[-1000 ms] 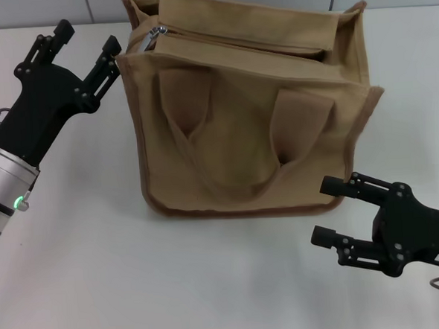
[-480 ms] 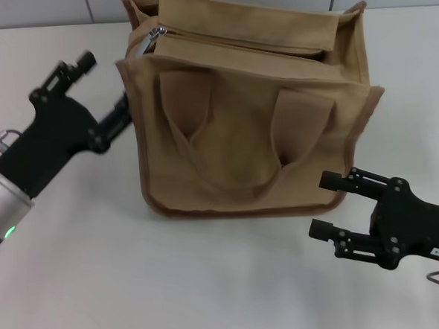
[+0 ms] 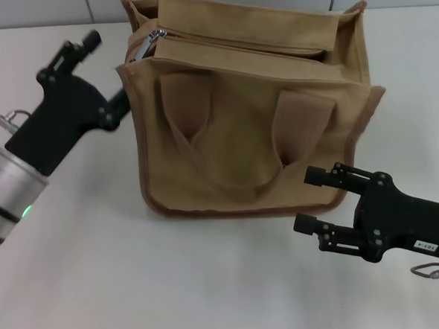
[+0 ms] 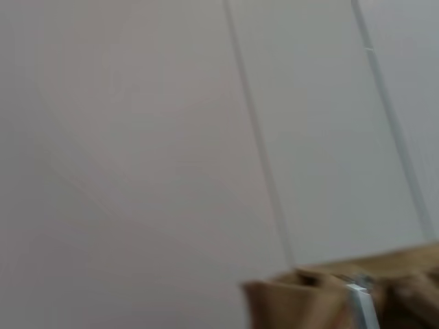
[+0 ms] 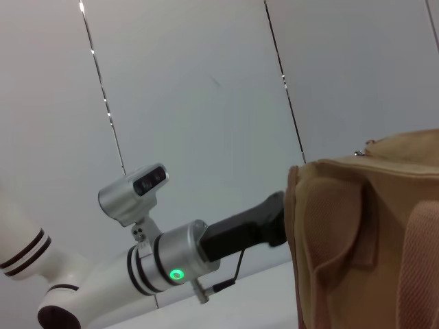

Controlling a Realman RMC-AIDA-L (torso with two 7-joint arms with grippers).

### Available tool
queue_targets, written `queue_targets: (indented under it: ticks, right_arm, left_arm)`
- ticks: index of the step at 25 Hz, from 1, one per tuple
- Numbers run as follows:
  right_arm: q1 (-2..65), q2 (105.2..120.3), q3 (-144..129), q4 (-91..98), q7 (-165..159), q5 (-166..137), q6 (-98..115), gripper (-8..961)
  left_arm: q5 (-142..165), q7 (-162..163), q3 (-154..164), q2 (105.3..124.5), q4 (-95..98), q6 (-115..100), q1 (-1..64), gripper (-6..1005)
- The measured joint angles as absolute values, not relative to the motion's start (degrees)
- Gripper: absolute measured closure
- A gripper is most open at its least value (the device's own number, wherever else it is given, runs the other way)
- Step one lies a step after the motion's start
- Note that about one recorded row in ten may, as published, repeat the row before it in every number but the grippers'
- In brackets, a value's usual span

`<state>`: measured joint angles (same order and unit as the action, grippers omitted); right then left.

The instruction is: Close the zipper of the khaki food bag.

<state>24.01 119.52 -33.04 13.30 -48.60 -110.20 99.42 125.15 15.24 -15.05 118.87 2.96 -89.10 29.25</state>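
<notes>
Head view, zipper (image 3: 234, 43) running left-right atop khaki food bag (image 3: 247, 133), both claws spread

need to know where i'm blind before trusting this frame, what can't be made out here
- Left gripper: head view, its near fingertip sits against the khaki food bag; contact unclear.
- Zipper: head view, its far-right end is tucked under a fold.
- Pull tab: left wrist view, blurred and cut by the bottom edge.
- Bag interior: hidden in every view.
- Right gripper: open at the bag's lower corner; head view leaves touching unsettled.
</notes>
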Motion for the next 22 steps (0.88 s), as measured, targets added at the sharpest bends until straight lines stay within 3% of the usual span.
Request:
queue_targets:
  ticks: [22]
  right_arm:
    - [24.21, 119.62, -31.63, 12.48, -48.6, -109.96, 99.11, 192]
  left_arm:
    - [125.08, 8.88, -23.87, 118.69, -5.89, -87.2, 28.24, 262]
